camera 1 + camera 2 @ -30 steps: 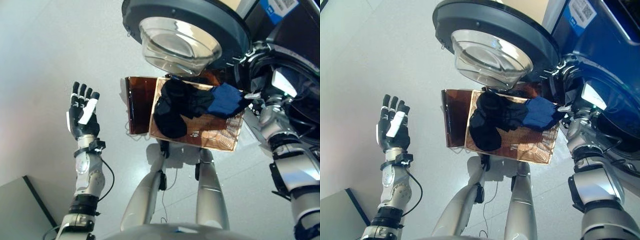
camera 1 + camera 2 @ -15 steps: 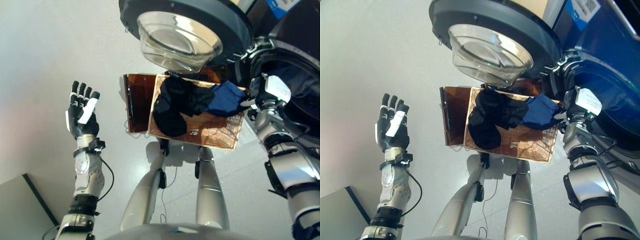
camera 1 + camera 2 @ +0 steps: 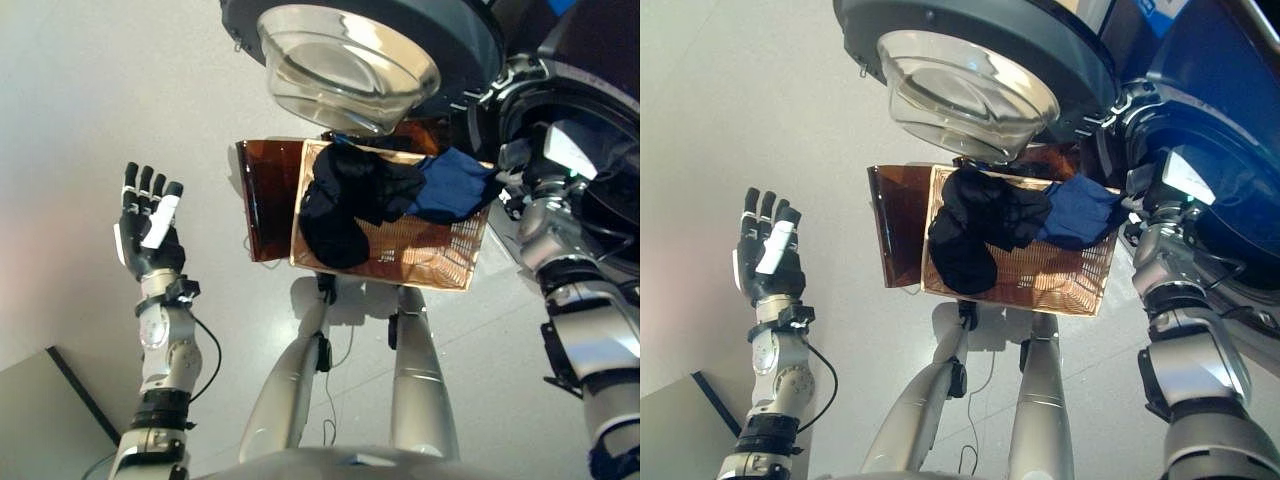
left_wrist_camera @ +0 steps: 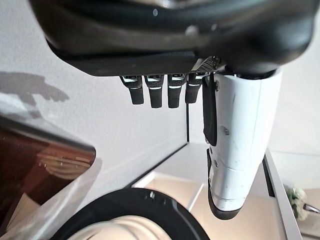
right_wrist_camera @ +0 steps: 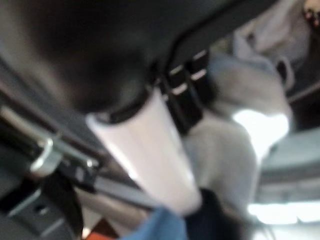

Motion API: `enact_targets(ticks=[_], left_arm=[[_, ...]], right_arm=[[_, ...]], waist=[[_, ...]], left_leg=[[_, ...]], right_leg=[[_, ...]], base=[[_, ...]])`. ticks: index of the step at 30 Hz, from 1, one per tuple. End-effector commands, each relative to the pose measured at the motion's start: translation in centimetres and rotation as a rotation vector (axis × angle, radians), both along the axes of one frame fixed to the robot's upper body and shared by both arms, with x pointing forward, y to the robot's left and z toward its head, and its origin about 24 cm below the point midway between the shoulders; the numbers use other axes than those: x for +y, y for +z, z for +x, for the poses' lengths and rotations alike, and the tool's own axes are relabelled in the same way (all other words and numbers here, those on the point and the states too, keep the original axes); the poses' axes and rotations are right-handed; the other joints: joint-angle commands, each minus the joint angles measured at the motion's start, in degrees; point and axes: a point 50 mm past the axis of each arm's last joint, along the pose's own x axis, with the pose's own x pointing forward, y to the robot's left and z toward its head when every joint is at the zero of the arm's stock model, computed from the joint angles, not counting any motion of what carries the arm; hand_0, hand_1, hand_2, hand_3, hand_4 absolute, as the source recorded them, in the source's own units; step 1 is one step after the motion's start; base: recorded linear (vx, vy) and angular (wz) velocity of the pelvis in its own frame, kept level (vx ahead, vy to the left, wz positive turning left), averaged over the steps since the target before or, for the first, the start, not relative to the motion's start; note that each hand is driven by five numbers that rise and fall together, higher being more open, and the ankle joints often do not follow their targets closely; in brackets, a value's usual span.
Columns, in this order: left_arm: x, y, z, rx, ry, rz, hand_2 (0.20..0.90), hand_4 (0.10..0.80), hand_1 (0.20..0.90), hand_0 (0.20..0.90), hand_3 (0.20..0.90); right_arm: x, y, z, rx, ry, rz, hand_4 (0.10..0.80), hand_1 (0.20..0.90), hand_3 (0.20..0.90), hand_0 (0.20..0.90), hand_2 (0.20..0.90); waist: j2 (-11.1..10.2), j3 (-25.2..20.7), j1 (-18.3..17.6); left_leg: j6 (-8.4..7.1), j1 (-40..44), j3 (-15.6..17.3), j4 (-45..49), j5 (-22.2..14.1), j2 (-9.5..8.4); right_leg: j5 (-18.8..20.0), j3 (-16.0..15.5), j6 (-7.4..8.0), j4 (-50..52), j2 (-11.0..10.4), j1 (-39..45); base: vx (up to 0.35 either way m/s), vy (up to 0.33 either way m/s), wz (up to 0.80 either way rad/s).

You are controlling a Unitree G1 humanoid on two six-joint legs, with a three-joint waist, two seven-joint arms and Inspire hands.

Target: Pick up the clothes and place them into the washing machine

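**Right hand at the drum, blue cloth at its fingers**

Nearest the robot, on its left, the left hand point(image 3: 147, 233) is raised above the pale floor point(image 3: 90, 110), fingers straight and spread, holding nothing, well apart from everything else. Out ahead sits the wicker basket point(image 3: 430, 262), with a brown panel point(image 3: 265, 205) standing against its left side. Black clothes point(image 3: 345, 205) are heaped over the left half of it, spilling across the rim, and a blue garment point(image 3: 452, 187) lies along the right half, reaching toward the washing machine. Over there the right hand point(image 3: 1167, 187) is at the edge of the machine's dark drum opening point(image 3: 600, 130), right beside that blue cloth; whether its fingers have pinched it, I cannot tell. Beyond the basket, the round door point(image 3: 350, 45) with its glass bowl stands swung open.
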Motion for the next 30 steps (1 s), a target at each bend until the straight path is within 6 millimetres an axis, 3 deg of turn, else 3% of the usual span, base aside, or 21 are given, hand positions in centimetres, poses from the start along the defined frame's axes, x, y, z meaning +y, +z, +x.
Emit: enact_targets(ticks=[1, 6, 17, 21, 26, 27, 30], left_arm=[[3.1, 3.5, -1.6, -0.173, 0.13, 0.071, 0.9, 0.8, 0.9, 0.9, 0.9], [3.1, 3.3, -1.6, -0.161, 0.123, 0.072, 0.9, 0.8, 0.9, 0.9, 0.9], [3.3, 3.1, -1.6, -0.151, 0.129, 0.076, 0.9, 0.8, 0.9, 0.9, 0.9], [3.3, 3.1, -1.8, -0.149, 0.133, 0.078, 0.9, 0.8, 0.9, 0.9, 0.9], [3.3, 2.9, -1.9, -0.145, 0.129, 0.078, 0.9, 0.8, 0.9, 0.9, 0.9], [3.2, 2.9, -1.8, -0.143, 0.123, 0.086, 0.9, 0.8, 0.9, 0.9, 0.9], [3.2, 2.9, -1.8, -0.137, 0.12, 0.098, 0.9, 0.8, 0.9, 0.9, 0.9]], right_arm=[[-2.6, 2.7, -1.6, -0.06, -0.112, -0.141, 0.3, 0.2, 0.2, 0.2, 0.2], [-2.9, 1.3, -2.2, -0.026, -0.14, -0.114, 0.3, 0.2, 0.2, 0.2, 0.2], [-2.8, 1.3, -2.2, -0.051, -0.14, -0.085, 0.3, 0.2, 0.2, 0.2, 0.2], [-3.7, 1.0, -3.1, -0.097, -0.175, -0.04, 0.3, 0.2, 0.2, 0.2, 0.2], [-4.9, 0.8, -4.0, -0.303, -0.249, 0.174, 0.3, 0.2, 0.2, 0.2, 0.2], [-5.2, 0.4, -4.1, -0.383, -0.262, 0.304, 0.3, 0.2, 0.2, 0.2, 0.2], [-5.8, 0.7, -4.4, -0.483, -0.286, 0.392, 0.3, 0.2, 0.2, 0.2, 0.2]], waist=[[-0.79, -1.33, 1.07], [-0.61, -1.88, 1.13], [-0.57, -2.22, 1.21], [-0.48, -1.99, 1.0], [-0.25, -2.14, 1.16], [-0.2, -2.24, 1.19], [-0.27, -2.32, 1.15]], left_leg=[[-7.27, 1.73, 1.11, -0.49, -4.79, -0.02], [-7.05, 1.99, 1.42, -0.49, -5.06, -0.02], [-6.89, 2.32, 1.61, -0.49, -5.37, 0.07], [-6.91, 2.53, 1.47, -0.49, -5.41, 0.11], [-6.81, 2.71, 1.3, -0.49, -5.39, 0.16], [-6.81, 3.04, 1.33, -0.49, -5.72, 0.18], [-6.76, 2.94, 1.38, -0.49, -5.52, 0.19]], right_leg=[[2.19, -1.72, -0.07, -8.86, -0.25, 3.6], [2.09, -1.78, -0.05, -8.72, -0.3, 3.59], [1.94, -1.73, -0.09, -9.02, -0.13, 3.89], [1.71, -1.76, -0.12, -8.8, -0.09, 3.99], [1.43, -1.43, -0.14, -8.46, 0.1, 3.83], [0.89, -1.37, -0.12, -8.31, 0.18, 4.09], [1.12, -1.35, -0.14, -8.38, 0.19, 4.02]], base=[[0.0, 0.0, 0.0], [0.006, 0.001, 0.0], [0.0, 0.0, 0.0], [0.0, 0.0, 0.0], [0.008, -0.002, 0.0], [0.043, -0.01, -0.03], [0.015, -0.004, -0.01]])
